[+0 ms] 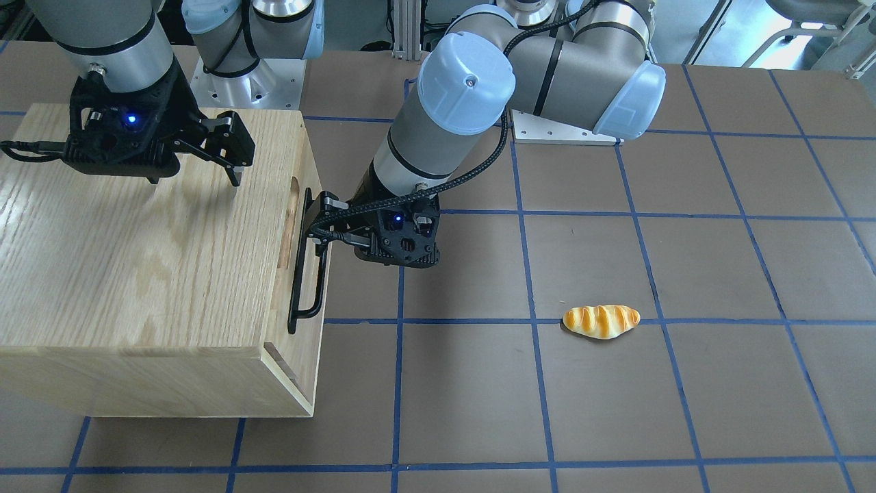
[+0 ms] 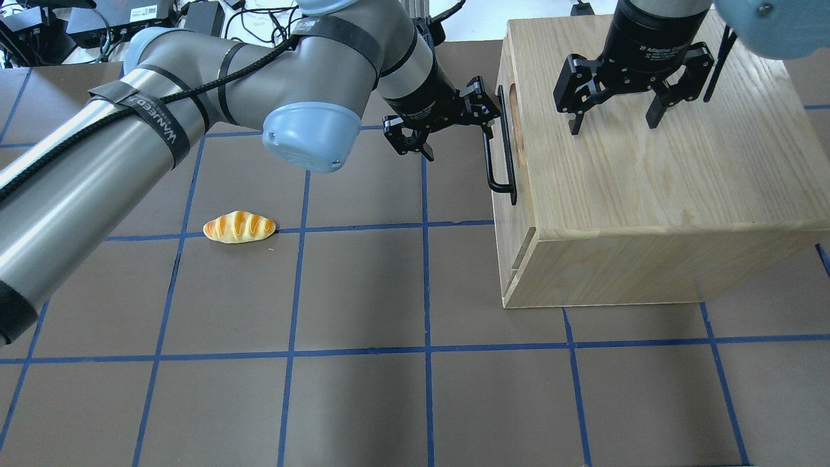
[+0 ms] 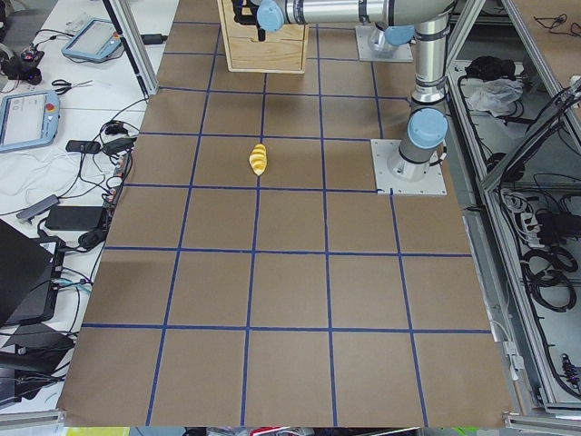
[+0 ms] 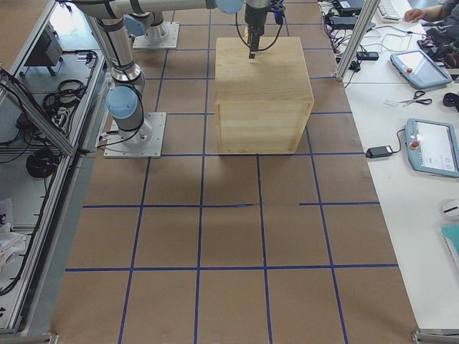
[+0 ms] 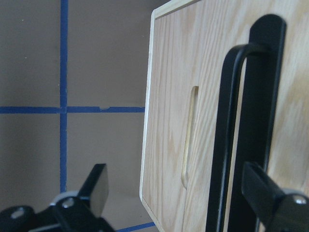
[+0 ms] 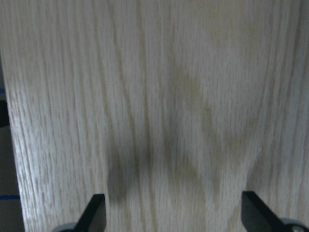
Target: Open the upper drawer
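The upper drawer (image 5: pixel 169 96) is the light wood front at the top of the wooden cabinet (image 2: pixel 648 181), with an oval slot (image 5: pixel 189 140) and a long black bar handle (image 2: pixel 502 149). It sits flush with the cabinet. The handle also shows in the front-facing view (image 1: pixel 300 274). My left gripper (image 2: pixel 462 133) is open at the handle's far end. In the left wrist view (image 5: pixel 181 193) the bar (image 5: pixel 227 145) stands between its fingers, nearer the right one. My right gripper (image 2: pixel 615 123) is open and empty, fingertips down, just over the cabinet top (image 6: pixel 169 96).
A toy bread roll (image 2: pixel 238 227) lies on the brown table with its blue tape grid, well left of the cabinet; it also shows in the front-facing view (image 1: pixel 601 321). The left arm's elbow (image 2: pixel 311 136) hangs over the table between roll and cabinet.
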`<control>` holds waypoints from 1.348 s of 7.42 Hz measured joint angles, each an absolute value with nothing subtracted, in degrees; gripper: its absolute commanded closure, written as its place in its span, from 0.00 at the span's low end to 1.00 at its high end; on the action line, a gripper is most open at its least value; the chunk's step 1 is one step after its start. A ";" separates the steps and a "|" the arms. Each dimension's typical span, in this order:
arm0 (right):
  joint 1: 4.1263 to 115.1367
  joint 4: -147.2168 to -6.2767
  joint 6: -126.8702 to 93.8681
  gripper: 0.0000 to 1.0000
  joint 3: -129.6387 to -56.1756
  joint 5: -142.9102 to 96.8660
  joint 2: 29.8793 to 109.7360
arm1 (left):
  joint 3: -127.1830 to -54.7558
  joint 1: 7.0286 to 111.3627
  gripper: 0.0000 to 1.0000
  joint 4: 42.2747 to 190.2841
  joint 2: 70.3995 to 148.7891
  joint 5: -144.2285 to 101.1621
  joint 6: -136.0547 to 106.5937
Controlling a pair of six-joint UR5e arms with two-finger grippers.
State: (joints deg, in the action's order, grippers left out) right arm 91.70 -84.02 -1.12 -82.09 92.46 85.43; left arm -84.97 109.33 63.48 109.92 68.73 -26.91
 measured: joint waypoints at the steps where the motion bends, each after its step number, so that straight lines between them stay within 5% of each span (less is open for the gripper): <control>1: 91.70 -84.02 -1.11 0.00 -82.09 92.46 85.43 | -84.96 109.71 0.00 62.98 110.34 68.70 -27.12; 10: 91.70 -84.02 -1.12 0.00 -82.09 92.46 85.43 | -85.26 110.30 0.00 62.63 111.98 69.27 -25.71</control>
State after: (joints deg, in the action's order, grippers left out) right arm 91.70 -84.02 -1.12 -82.09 92.46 85.43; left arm -85.26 110.30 62.63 111.98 69.27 -25.71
